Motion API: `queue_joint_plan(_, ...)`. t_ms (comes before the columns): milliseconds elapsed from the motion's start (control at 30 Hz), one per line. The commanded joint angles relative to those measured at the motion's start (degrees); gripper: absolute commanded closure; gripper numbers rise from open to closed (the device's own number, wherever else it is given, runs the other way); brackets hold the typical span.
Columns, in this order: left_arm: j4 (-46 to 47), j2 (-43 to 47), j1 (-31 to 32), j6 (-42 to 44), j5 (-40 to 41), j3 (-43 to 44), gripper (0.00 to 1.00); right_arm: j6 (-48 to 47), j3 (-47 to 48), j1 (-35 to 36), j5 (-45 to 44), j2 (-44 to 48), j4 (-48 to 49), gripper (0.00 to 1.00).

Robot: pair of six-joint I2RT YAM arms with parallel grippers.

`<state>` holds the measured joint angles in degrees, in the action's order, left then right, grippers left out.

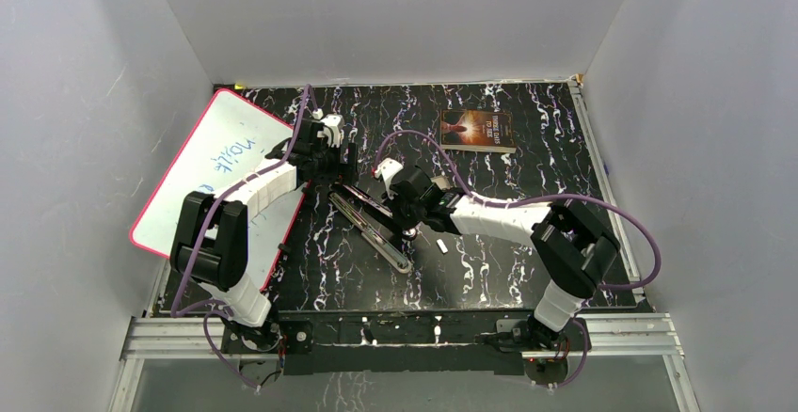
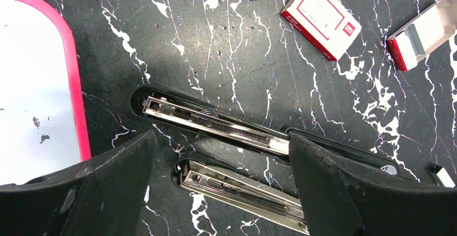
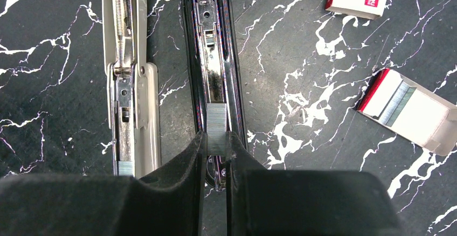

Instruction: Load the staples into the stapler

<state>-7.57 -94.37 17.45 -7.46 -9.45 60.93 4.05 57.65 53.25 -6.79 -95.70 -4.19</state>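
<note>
1. Staples [image 3: 216,118]: your right hand [image 3: 215,141] pinches a short strip between its fingertips, right over the metal channel of the opened black stapler [image 3: 209,58].
2. Your left hand [image 2: 221,141] hangs wide open above both staplers, holding nothing.
3. A beige stapler [image 3: 129,85] lies opened just beside the black one on the worktop [image 3: 302,58], parallel to it.

The near end of the staples [image 3: 216,122] is visible between the fingers of the right hand [image 3: 216,140]. The top edge cuts off the black stapler [image 3: 211,53] and the beige stapler [image 3: 125,42].

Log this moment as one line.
right gripper: shut on staple strip, at black stapler channel | left gripper: open, holding nothing
</note>
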Motion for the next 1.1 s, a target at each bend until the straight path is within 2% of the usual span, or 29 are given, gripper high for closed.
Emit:
queue_joint_plan(0,-0.7,0.9,-0.2,0.6,0.0,2.1,0.09,-0.7,1.7,-0.3,-1.1,1.7,1.2,1.00)
queue_joint_plan(1067,-0.7,1.0,-0.2,0.5,-0.1,2.1,0.09,-1.3,5.0,-0.4,0.8,-2.2,-4.0,1.00)
